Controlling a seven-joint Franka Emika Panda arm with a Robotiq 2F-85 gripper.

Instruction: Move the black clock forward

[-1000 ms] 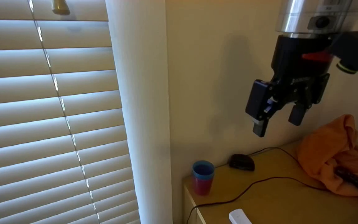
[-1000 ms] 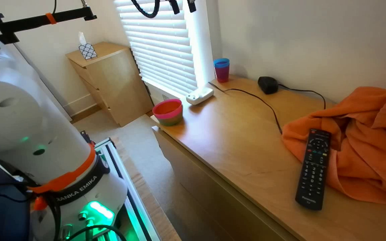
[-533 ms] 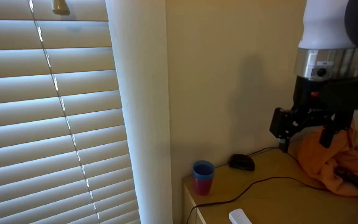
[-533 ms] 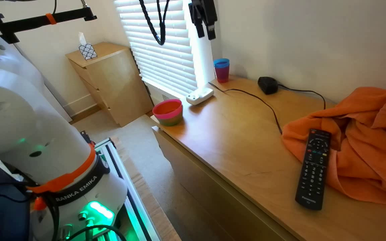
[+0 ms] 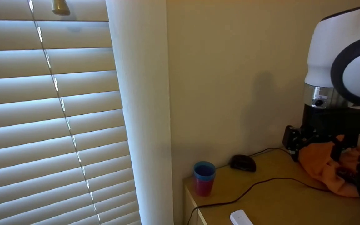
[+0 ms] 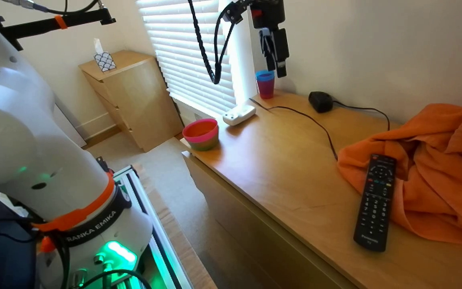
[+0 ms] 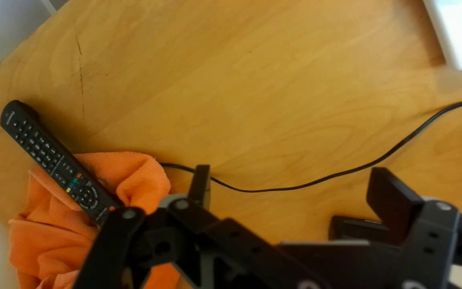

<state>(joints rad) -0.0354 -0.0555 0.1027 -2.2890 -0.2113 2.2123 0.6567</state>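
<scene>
The black clock, low and rounded, sits on the wooden dresser top by the wall and shows in both exterior views [image 5: 243,162] [image 6: 320,102]. A cable runs from it. My gripper [image 5: 315,156] is open and empty, above the dresser top, and also shows in an exterior view [image 6: 276,72]. In the wrist view the open fingers [image 7: 291,176] are wide apart. There the clock [image 7: 351,228] lies low in the picture, near the right finger and partly hidden by the gripper. The gripper is not touching it.
A blue-and-red cup [image 6: 266,86] stands by the wall near the clock. An orange cloth [image 6: 427,168] with a black remote [image 6: 374,202] on it lies at the other side. A white power strip [image 6: 239,115], a bowl [image 6: 201,134] and a loose cable [image 7: 275,188] are on the dresser.
My gripper has moved down toward the dresser top. In both exterior views it has also shifted to the right. It stays open. The clock has not moved.
</scene>
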